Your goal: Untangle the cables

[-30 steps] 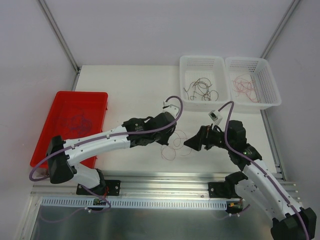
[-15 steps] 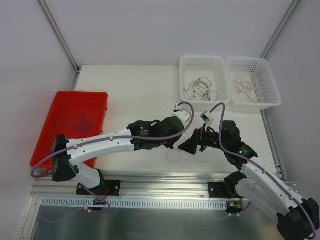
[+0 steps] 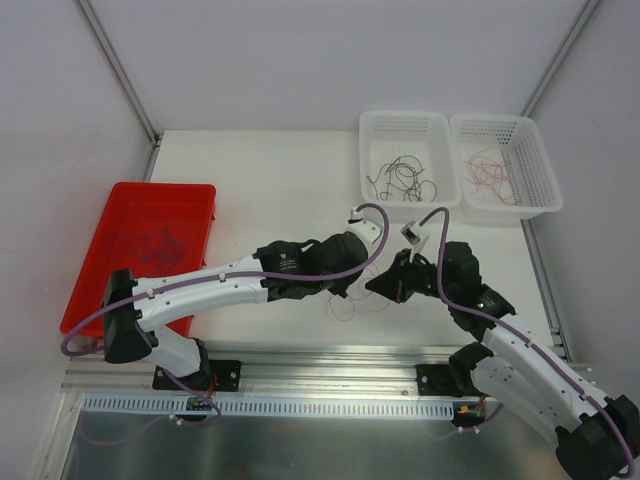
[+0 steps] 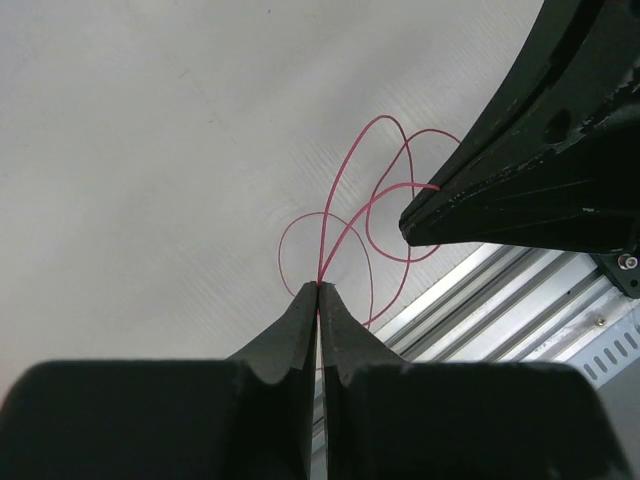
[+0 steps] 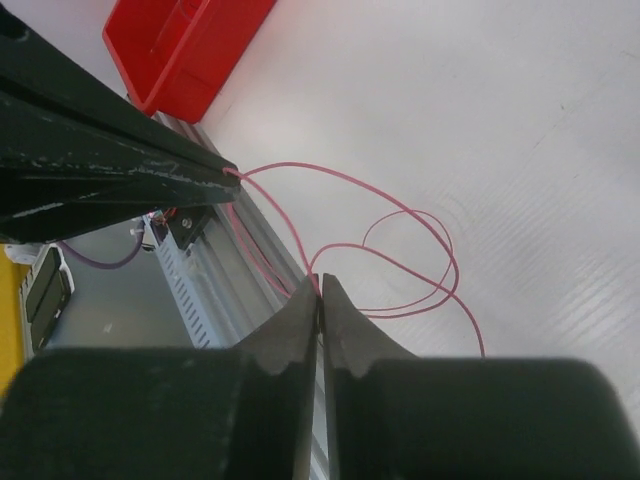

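Pincers first: my left pincer (image 4: 319,290) is pressed together on a pink-red wire (image 4: 367,214), the strand caught right at its tips. From there the wire hangs in several loose loops over the white table (image 4: 150,120). My right pincer (image 5: 320,283) is pressed together too, pinching the same wire at its very tips. In my left wrist view its dark fingers (image 4: 520,190) come in from the right, and the strand meets their point. The two pincers sit close together, tips facing each other, near the front edge of the table and just ahead of the metal rail (image 3: 330,362). A little of the wire curls on the table just below them in the overhead view. From the wrist views I cannot say for sure whether the loops are one strand or two that cross. At the far right of the table two white baskets stand side by side. The left basket (image 3: 404,117) holds curly dark wires (image 3: 403,178), and the right basket (image 3: 492,119) holds more pink-red wires (image 3: 487,170). At the left edge lies a red tray (image 3: 165,188) with a faint bunch of purple wires (image 3: 152,240) in it, well apart from both pincers.
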Available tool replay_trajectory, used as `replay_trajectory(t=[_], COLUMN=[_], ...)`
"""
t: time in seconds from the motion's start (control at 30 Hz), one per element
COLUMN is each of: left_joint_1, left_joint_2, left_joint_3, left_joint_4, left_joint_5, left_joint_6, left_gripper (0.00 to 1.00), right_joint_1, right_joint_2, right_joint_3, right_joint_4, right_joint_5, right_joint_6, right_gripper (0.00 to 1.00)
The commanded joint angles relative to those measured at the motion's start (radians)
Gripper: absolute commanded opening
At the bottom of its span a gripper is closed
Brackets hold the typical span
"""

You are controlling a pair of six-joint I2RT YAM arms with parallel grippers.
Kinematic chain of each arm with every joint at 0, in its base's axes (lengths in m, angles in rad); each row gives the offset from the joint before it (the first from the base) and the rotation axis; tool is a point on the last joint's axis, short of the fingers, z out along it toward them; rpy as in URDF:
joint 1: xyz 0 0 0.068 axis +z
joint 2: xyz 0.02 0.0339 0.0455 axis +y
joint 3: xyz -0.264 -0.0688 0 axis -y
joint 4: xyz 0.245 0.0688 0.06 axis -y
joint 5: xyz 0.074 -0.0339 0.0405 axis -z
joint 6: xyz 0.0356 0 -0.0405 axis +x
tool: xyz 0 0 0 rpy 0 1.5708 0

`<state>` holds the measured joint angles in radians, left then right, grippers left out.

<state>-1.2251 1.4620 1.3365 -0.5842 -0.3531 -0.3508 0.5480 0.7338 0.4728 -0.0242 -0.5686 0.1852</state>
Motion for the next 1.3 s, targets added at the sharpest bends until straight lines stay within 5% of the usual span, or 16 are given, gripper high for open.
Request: replay_trajectory(t=[0.0,0.2,0.27,0.53,0.63,0.8,0.97,1.13,1.27], left_joint_1=[-0.01,-0.01,-0.01,-0.01,-0.01,0.019,0.134,0.393,0.519], left_joint_2=[-0.04,-0.04,-0.046,-0.143,-0.225,-0.328,-0.469,-0.549,-0.545], left_joint_3=[0.01,-0.017,-0.017,0.004,-0.011,-0.089,-0.183,-0.27,-0.301], left_joint_4=[0.024,0.026,0.024,0.026,0.027,0.026,0.027,0.029,0.03], left_joint_5=[-0.024,-0.073,-0.09,-0.184,-0.211,-0.265,-0.218,-0.112,-0.069], left_joint_6=[0.009,-0.007,-0.011,-0.007,0.004,0.035,0.032,0.064,0.114], left_gripper=[0.0,0.01,0.08,0.53,0.78,0.98,0.99,0.99,0.99], right_joint_1=[0.009,0.009,0.009,0.009,0.007,0.006,-0.016,-0.071,-0.225], right_joint_2=[-0.027,-0.077,-0.088,-0.07,-0.036,0.042,0.136,0.203,0.266], right_joint_3=[0.018,0.081,0.148,0.449,0.585,0.826,1.009,1.08,1.099], right_joint_4=[0.046,-0.101,-0.208,-0.523,-0.611,-0.724,-0.75,-0.614,-0.51], right_joint_5=[0.004,0.07,0.126,0.404,0.515,0.792,1.039,1.237,1.208], right_joint_6=[-0.021,-0.073,-0.119,-0.263,-0.299,-0.342,-0.392,-0.532,-0.553], right_gripper=[0.02,0.01,0.01,0.01,0.01,0.01,0.01,0.01,0.01])
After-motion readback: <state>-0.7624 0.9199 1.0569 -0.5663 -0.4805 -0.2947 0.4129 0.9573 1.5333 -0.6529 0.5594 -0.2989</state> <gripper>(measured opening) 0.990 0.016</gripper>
